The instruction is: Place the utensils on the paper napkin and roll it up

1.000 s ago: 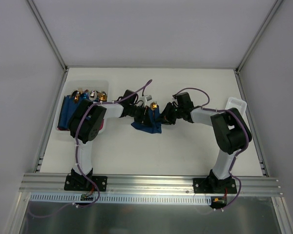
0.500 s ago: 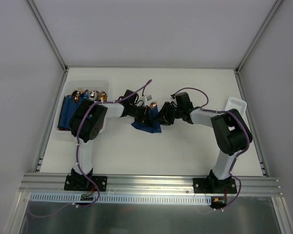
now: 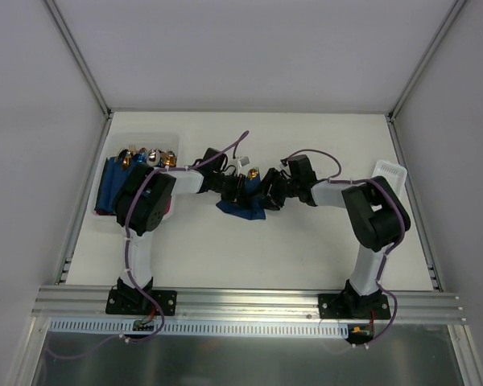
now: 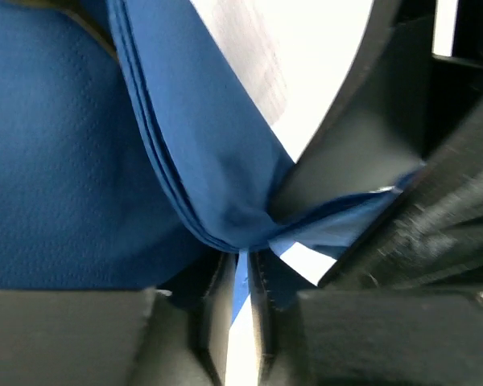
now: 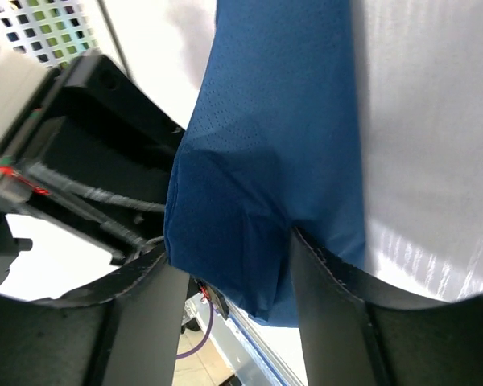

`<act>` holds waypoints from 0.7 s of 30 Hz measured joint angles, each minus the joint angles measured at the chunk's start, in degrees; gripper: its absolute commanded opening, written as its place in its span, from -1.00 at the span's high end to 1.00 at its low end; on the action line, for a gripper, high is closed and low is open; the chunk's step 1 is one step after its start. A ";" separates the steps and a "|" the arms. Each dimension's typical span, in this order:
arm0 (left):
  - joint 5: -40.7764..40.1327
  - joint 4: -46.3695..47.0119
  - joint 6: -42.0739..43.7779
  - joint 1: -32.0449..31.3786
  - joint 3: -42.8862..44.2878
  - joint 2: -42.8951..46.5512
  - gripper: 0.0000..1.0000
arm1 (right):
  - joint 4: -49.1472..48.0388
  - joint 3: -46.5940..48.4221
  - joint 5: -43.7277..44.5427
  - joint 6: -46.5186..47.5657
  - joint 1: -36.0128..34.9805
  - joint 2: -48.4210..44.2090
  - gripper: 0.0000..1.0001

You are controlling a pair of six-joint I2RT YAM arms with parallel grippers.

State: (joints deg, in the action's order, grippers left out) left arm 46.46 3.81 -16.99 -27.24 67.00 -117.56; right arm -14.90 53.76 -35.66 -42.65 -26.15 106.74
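Note:
The paper napkin (image 3: 243, 207) is a bunched navy-blue bundle at the table's middle, between my two grippers. A coppery-gold utensil tip (image 3: 253, 173) pokes out at its far end; the other utensils are hidden. My left gripper (image 3: 238, 188) is shut on a pinched fold of the napkin (image 4: 64, 161), with the fold caught between its tips (image 4: 243, 257). My right gripper (image 3: 268, 193) is open, and its fingers (image 5: 229, 249) straddle the napkin's other side (image 5: 258, 161).
A clear bin (image 3: 113, 215) at the far left holds several dark blue rolls with metallic cutlery heads (image 3: 145, 158). A white perforated basket (image 3: 389, 171) stands at the right edge. Both arms crowd the table's middle.
My right gripper has moved left, closing in on the napkin and the left gripper. The left gripper and the napkin have barely shifted.

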 measured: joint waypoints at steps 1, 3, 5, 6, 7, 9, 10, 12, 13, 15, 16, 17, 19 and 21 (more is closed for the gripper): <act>0.02 -0.02 -0.15 0.13 -0.33 0.42 0.58 | -0.13 -0.02 -0.13 -0.11 0.00 0.37 -0.13; -0.07 -0.22 -0.44 0.61 -1.27 1.66 0.44 | -0.70 -0.04 -0.74 -0.55 0.02 1.03 -0.19; -0.13 -0.33 -0.81 1.29 -2.60 3.52 0.26 | -1.44 -0.04 -1.40 -0.85 0.02 1.18 -0.28; -0.31 -0.46 -1.11 1.77 -3.21 4.44 0.23 | -1.62 -0.04 -1.64 -0.98 0.02 1.22 -0.31; -0.26 -0.68 -1.42 2.34 -4.00 5.68 0.21 | -1.97 -0.04 -1.97 -1.05 0.02 1.33 -0.35; -0.17 -1.22 -1.68 3.39 -5.55 8.66 0.17 | -2.60 -0.04 -2.49 -1.31 0.02 1.44 -0.41; -0.11 -1.49 -1.70 3.82 -6.19 10.12 0.17 | -2.73 -0.04 -2.58 -1.38 0.02 1.44 -0.42; 0.02 -2.40 -1.68 5.20 -7.10 13.92 0.16 | -2.99 -0.04 -2.80 -1.55 0.04 1.44 -0.49; 0.07 -2.69 -1.68 5.75 -7.15 15.21 0.15 | -3.15 -0.04 -2.93 -1.62 0.07 1.44 -0.51; 0.09 -3.02 -1.62 7.19 -6.95 17.77 0.12 | -3.48 -0.04 -3.19 -1.73 0.09 1.44 -0.57; 0.07 -3.58 -1.62 7.82 -6.40 18.34 0.12 | -3.58 -0.04 -3.28 -1.81 0.09 1.44 -0.59; 0.02 -4.33 -1.60 8.39 -5.29 18.45 0.12 | -3.82 -0.04 -3.43 -1.86 0.09 1.44 -0.61; 0.13 -6.36 -1.66 9.27 -1.38 16.68 0.12 | -4.13 -0.04 -3.67 -1.92 0.09 1.44 -0.66; 0.68 -7.30 -2.16 9.64 2.93 13.92 0.14 | -4.50 -0.04 -3.87 -1.90 0.09 1.44 -0.69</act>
State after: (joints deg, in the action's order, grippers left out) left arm 47.13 -3.49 -19.16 -17.61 69.93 -103.63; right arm -19.40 53.71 -39.53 -44.56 -26.06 108.18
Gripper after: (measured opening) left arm 0.440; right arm 0.826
